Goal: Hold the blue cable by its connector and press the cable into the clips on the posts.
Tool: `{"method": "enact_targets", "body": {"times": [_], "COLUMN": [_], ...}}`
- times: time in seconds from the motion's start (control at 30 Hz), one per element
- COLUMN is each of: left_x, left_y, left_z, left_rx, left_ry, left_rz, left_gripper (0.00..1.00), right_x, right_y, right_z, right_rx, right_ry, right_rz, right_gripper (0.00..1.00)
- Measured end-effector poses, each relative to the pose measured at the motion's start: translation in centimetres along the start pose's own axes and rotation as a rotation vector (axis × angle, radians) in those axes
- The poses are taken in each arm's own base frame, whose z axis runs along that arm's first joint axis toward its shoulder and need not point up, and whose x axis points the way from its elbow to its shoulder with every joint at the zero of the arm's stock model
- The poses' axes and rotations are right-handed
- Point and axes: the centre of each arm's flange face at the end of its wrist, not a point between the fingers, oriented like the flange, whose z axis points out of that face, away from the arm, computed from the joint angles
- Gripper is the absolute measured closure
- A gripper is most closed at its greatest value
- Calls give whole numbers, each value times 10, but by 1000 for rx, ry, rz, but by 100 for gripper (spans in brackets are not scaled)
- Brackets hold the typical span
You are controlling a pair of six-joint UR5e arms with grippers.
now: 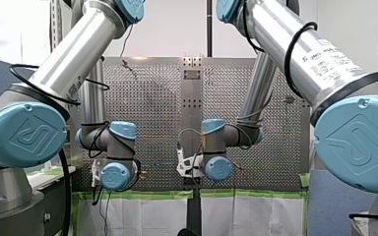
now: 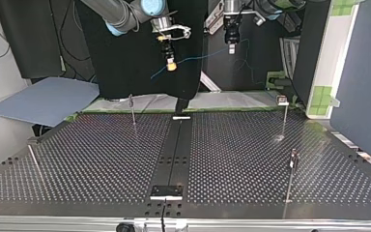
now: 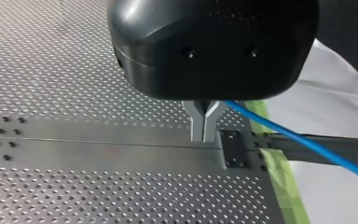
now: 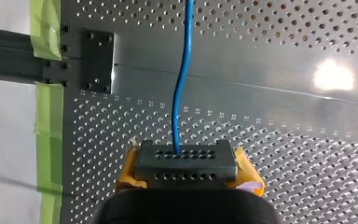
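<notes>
The thin blue cable (image 2: 200, 57) hangs in the air between my two grippers, beyond the table's far edge in the top view. My right gripper (image 2: 171, 64) is shut on the dark grey connector (image 4: 186, 161) with its yellow pads (image 4: 245, 171). The cable (image 4: 181, 93) leads straight out ahead of it. My left gripper (image 3: 204, 135) has its metal fingers shut on the cable (image 3: 307, 143), which runs off to one side. In the top view my left gripper (image 2: 231, 47) is at the right of the other. Thin posts (image 2: 133, 110) (image 2: 284, 118) (image 2: 291, 176) stand on the perforated table (image 2: 101, 159).
A further thin post (image 2: 35, 164) leans at the top view's left. A dark centre rail (image 2: 174, 150) with a bracket (image 2: 167, 191) splits the table. A blue-grey sheet (image 2: 43, 99) lies off the far left corner. Green tape (image 4: 49, 107) edges the table under the grippers.
</notes>
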Motion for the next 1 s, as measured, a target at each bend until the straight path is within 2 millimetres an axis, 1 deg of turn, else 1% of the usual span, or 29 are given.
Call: {"method": "enact_targets", "body": {"times": [0.13, 0.3, 0.57, 0.77, 1.0], "left_x": [-8, -20, -40, -61, -90], "left_y": [0, 3, 10, 7, -1], "left_z": [-1, 2, 6, 16, 32], "left_rx": [-2, -24, -76, -87, -89], "left_ry": [-11, -15, -24, -49, -91], "left_rz": [-32, -66, -116, -170, -228], "left_gripper": [100, 100, 100, 100, 100], "right_x": [18, 48, 82, 111, 159], "right_y": [-6, -11, -14, -10, -7], "right_z": [8, 18, 17, 16, 23], "right_rx": [2, 24, 83, 102, 108], "right_ry": [19, 54, 64, 72, 119], "right_rz": [33, 81, 145, 186, 201], "right_gripper": [100, 100, 100, 100, 100]}}
